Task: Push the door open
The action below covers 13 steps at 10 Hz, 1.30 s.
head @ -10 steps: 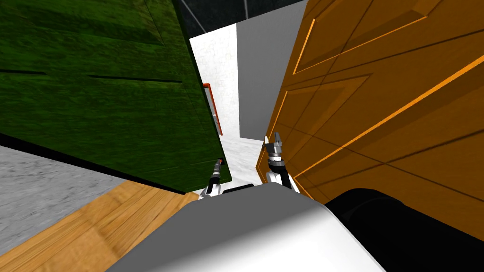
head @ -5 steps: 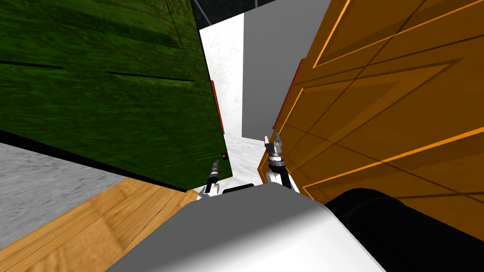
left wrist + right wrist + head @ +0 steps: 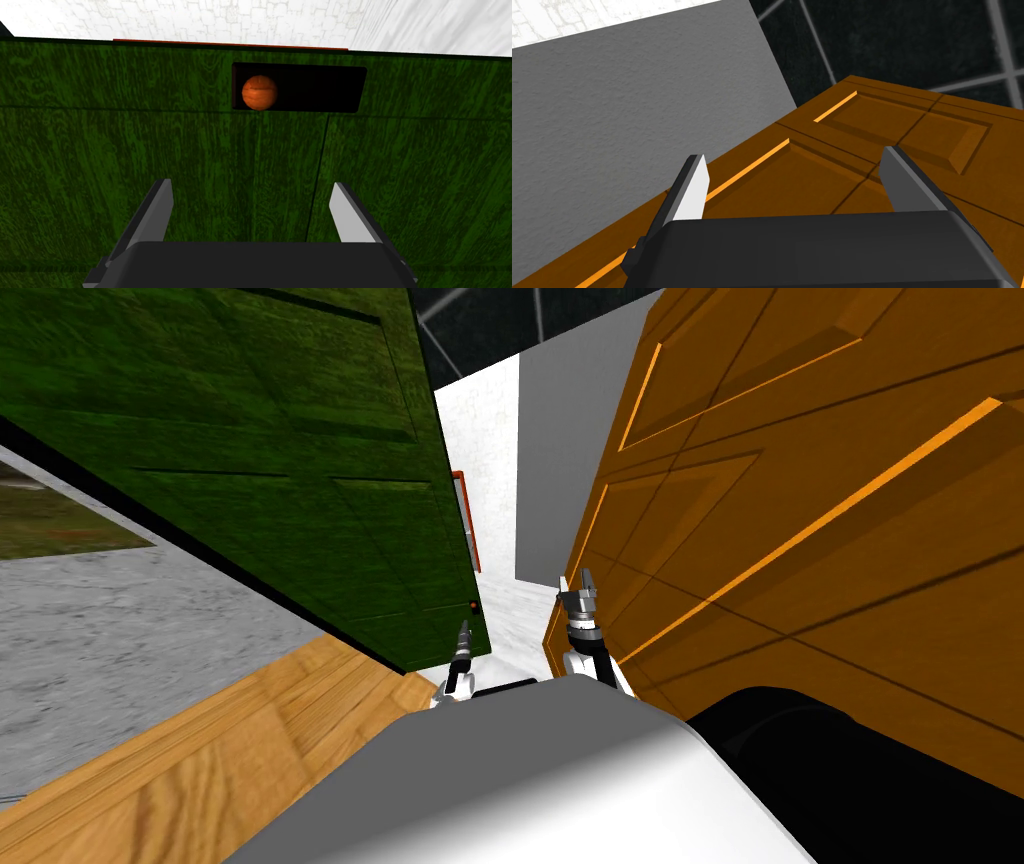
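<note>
Left arm: the left jaws stand open, both fingers [image 3: 159, 210] spread and nothing between them. They face the flat of the green door [image 3: 250, 468] at close range. I cannot tell whether the tips touch the panel.

Green door: wood-grained with recessed panels, standing on my left. Its free edge is just beyond the left jaws. A round orange knob [image 3: 259, 92] sits on a dark plate [image 3: 320, 90] near that edge, ahead of the fingertips and apart from them. In the head view the knob is a small red dot just above the left jaws. A thin red strip [image 3: 230, 44] runs along the door's edge, with a white wall [image 3: 480, 438] past it.

Right arm: the right jaws are also open and empty, held up just beside an orange panelled door [image 3: 800, 538] on my right. Their fingers [image 3: 694, 187] point along its face toward a grey wall [image 3: 555, 458].

Between the two doors a narrow gap shows white floor. Wooden floor [image 3: 200, 758] lies under the green door's lower edge, with grey ground [image 3: 120, 618] beyond.
</note>
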### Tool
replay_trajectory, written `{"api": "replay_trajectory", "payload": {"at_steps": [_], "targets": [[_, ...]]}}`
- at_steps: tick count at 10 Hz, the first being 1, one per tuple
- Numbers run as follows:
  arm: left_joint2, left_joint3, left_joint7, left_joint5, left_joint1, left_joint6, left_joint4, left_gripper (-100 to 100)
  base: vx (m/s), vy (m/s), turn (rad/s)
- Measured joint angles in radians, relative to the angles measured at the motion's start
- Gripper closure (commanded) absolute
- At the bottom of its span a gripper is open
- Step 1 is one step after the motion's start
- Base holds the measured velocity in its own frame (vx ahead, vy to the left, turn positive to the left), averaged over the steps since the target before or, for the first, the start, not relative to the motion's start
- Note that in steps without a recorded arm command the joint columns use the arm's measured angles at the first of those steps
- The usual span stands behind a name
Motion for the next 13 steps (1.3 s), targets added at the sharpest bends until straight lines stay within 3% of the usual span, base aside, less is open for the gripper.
{"api": "replay_trajectory", "payload": {"at_steps": [1, 2, 3, 5, 7, 10, 12, 13], "targets": [[-0.003, 0.000, -0.002, 0.000, 0.000, 0.000, 0.000, -100, 0.099, 0.002, -0.020], [0.017, 0.004, -0.001, 0.003, -0.019, -0.018, 0.039, -100, 0.133, 0.035, -0.004], [0.026, 0.005, -0.002, 0.004, -0.021, -0.027, 0.044, -100, 0.080, 0.033, 0.001], [0.040, 0.002, -0.006, 0.001, 0.004, -0.009, 0.002, -100, 0.186, 0.017, -0.024], [0.052, 0.005, -0.011, 0.003, 0.003, -0.016, 0.005, -100, 0.203, -0.002, -0.020], [0.038, 0.008, -0.019, 0.004, 0.009, -0.023, 0.000, -100, 0.188, -0.009, -0.020], [0.008, 0.008, -0.024, 0.003, 0.022, -0.018, -0.021, -100, 0.163, -0.013, 0.002], [0.002, 0.010, -0.024, 0.004, 0.017, -0.025, -0.007, -100, 0.036, 0.000, 0.001]]}}
